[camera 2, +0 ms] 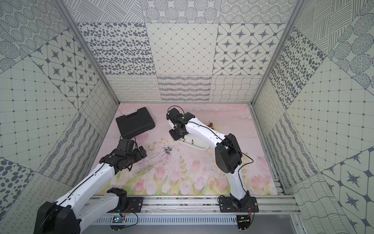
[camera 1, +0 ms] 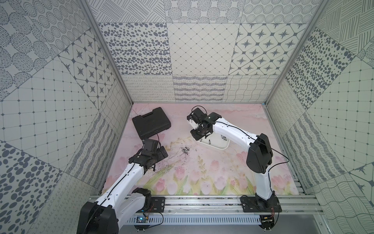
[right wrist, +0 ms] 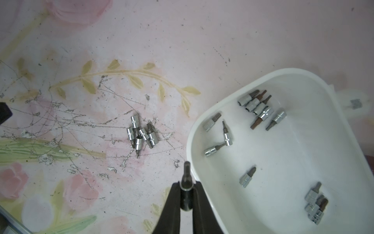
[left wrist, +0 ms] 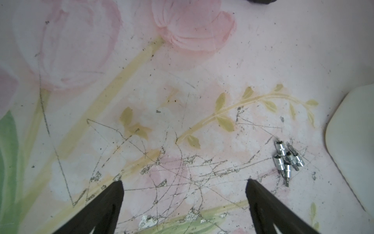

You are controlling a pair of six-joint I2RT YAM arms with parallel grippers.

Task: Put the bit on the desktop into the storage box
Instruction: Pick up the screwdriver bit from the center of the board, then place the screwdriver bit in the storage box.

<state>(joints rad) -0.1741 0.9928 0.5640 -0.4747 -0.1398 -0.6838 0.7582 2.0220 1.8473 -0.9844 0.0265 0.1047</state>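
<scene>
in both top views silver bits sit heaped on the pink tulip surface beside the white shallow plastic storage box. left wrist: left tool spread wide, empty. right wrist: right tool pinches one dark bit by the box rim.

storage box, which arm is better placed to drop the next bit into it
Right. The right gripper is shut on a bit, its tip by the storage box rim; the left gripper is open, empty, short of the loose bits on the desktop.
</scene>
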